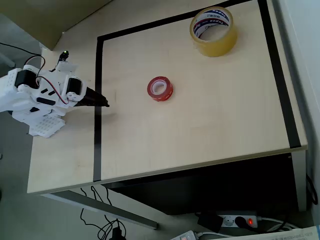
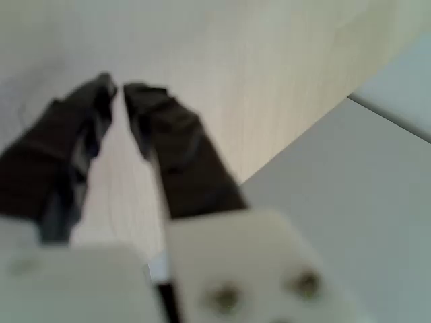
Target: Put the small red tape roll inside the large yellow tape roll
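At the left edge of the counter (image 1: 200,125) in the overhead view, the pincer (image 1: 106,104) sits over the black tape line (image 1: 97,125), tips nearly together, gripping nothing. The small red tape roll (image 1: 160,88) lies flat mid-counter, well apart from it. The large yellow tape roll (image 1: 213,30) stands far right.

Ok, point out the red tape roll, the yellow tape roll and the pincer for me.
small red tape roll (image 1: 160,88), overhead view, on its red top face.
large yellow tape roll (image 1: 213,41), overhead view, on its amber outer wall.
pincer (image 2: 118,87), wrist view, midway between the two dark fingertips.
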You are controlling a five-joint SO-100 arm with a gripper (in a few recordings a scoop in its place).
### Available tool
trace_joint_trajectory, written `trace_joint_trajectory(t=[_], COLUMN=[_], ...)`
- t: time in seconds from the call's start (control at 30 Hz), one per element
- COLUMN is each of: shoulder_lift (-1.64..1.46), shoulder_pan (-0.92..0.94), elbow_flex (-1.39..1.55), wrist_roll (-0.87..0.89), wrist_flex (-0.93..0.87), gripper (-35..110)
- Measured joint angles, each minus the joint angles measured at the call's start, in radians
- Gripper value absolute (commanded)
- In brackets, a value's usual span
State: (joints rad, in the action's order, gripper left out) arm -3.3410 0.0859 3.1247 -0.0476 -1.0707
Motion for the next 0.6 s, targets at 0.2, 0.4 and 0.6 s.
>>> trace_joint_trajectory(t=[0.2,0.4,0.6], shoulder_lift=[0.224,0.371,0.670], shoulder_pan=[0.247,0.353,0.285], elbow_flex=[-0.225,-0.604,-0.953], wrist_roll=[-0.005,-0.006,-0.184], wrist_flex=[-0.061,-0.101,-0.302], gripper=[0,0,0])
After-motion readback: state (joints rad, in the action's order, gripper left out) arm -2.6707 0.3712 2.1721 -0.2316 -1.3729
